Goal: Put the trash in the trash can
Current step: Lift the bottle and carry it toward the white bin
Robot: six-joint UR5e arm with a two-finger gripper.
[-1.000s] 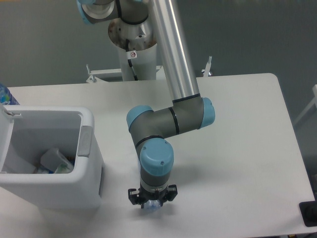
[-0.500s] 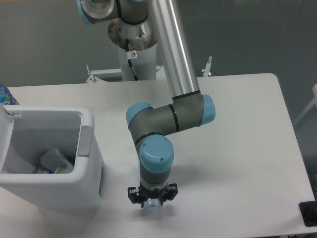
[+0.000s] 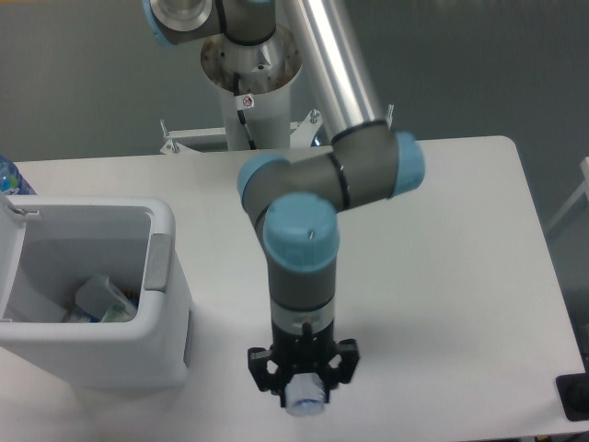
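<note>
The fixed camera shows the small clear plastic bottle point(image 3: 305, 400) pinched in the gripper point(image 3: 305, 396) above the desk point(image 3: 460, 276), so a carry leftward over the trash can point(image 3: 164, 276) is judged next.

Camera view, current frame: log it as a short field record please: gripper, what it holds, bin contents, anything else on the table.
gripper: gripper points down over the front part of the table, fingers closed around an object
held item: small clear plastic bottle, round end facing the camera
trash can: white bin at the left, open top
bin contents: a crushed clear piece lies at the bottom; exact kind hard to tell
other: dark blue bottle at the far left edge, partly cut off
</note>
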